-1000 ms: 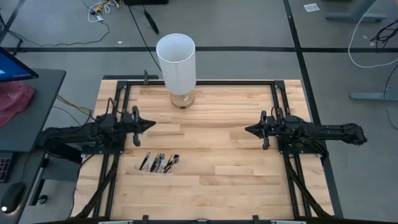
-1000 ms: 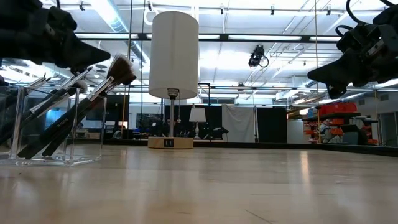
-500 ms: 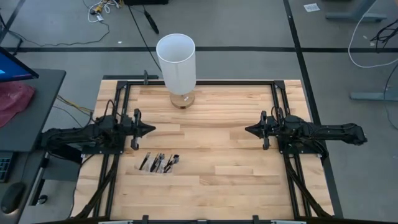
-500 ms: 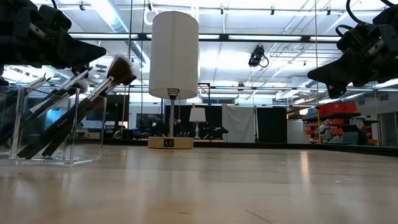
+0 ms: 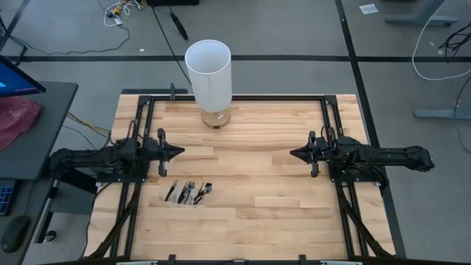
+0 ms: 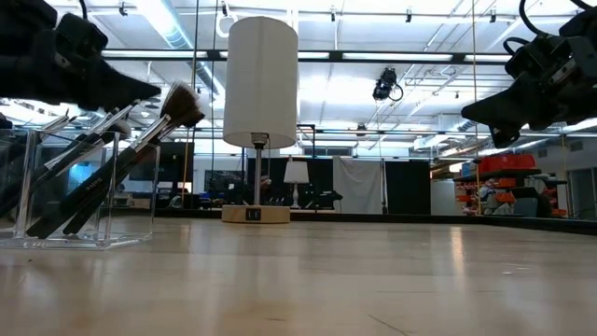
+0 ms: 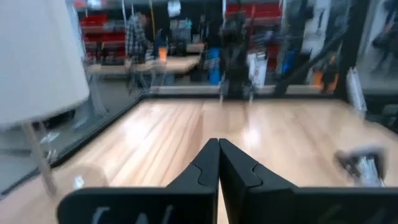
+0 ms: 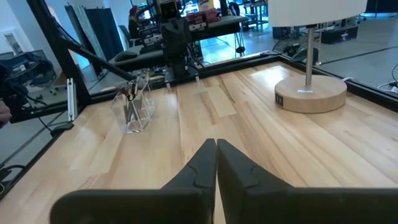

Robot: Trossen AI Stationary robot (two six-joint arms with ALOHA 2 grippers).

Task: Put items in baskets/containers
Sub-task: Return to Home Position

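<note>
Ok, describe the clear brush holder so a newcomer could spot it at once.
Start at the wooden table with the white lamp at its far edge. On the left arm's side, a little closer to the front edge than the left gripper, stands a small see-through container. It is the only thing holding makeup brushes, whose dark handles lean at a slant.

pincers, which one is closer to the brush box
The left pincer: it hangs near the box, on the same side of the table; the right pincer is far across it.
</note>
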